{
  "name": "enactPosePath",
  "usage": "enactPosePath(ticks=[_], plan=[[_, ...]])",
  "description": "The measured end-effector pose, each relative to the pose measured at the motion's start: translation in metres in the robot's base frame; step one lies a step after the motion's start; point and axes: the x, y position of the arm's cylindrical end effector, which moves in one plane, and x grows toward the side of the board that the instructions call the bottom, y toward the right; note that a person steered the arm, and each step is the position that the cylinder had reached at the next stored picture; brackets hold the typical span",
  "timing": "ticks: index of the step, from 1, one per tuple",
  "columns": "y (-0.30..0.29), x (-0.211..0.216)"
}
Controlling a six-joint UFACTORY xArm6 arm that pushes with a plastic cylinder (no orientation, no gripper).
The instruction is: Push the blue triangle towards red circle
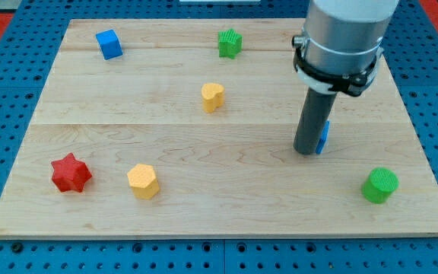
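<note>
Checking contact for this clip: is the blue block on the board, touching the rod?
On the board. The blue block shows beside my tip, mostly hidden behind the rod; they appear touching, but contact cannot be confirmed.

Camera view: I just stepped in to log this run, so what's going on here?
A robot arm's dark rod stands on the wooden board, my tip right against a small blue block peeking out on its right, mostly hidden. No red circle shows; the only red piece is a red star far off at the view's lower left.
</note>
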Motion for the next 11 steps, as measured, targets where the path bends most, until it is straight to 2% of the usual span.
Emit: enactPosePath(ticks=[1,4,6,8,11], plan=[[0.027,-0.022],[0.129,-0.013],[0.094,-0.026],[0.029,-0.062],[0.014,-0.091]])
